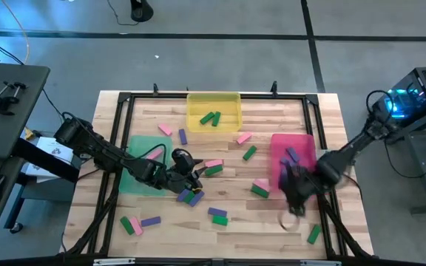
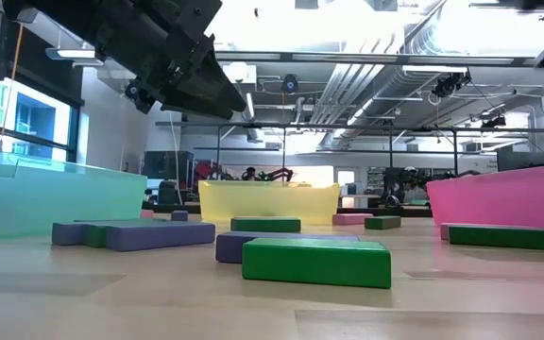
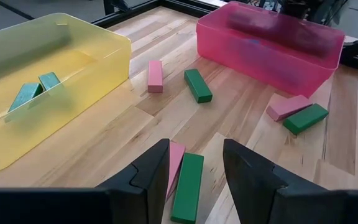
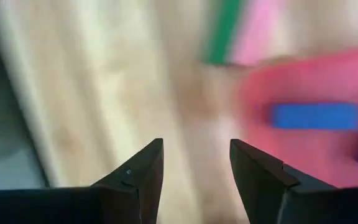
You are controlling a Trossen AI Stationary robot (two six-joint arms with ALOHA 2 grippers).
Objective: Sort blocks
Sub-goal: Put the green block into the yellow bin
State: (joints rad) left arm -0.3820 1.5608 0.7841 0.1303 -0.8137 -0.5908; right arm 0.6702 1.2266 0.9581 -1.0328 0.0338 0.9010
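- Hovering: left gripper (image 3: 194, 163), fingers apart and empty, over a pink and green pair of blocks (image 3: 188, 185) mid-table.
- Right gripper (image 4: 194, 163): fingers apart, empty, beside the pink tray (image 1: 293, 159) holding blue blocks.

Pale planked wood on the table (image 1: 161, 229), smooth with visible grain. Translucent glossy plastic for the yellow tray (image 3: 73, 37), the pink tray (image 3: 272, 43) and the green tray (image 2: 26, 198). Matt, evenly painted faces on the blocks (image 3: 197, 85). Dull black, plastic-looking gripper fingers (image 3: 151, 171) at lower centre.
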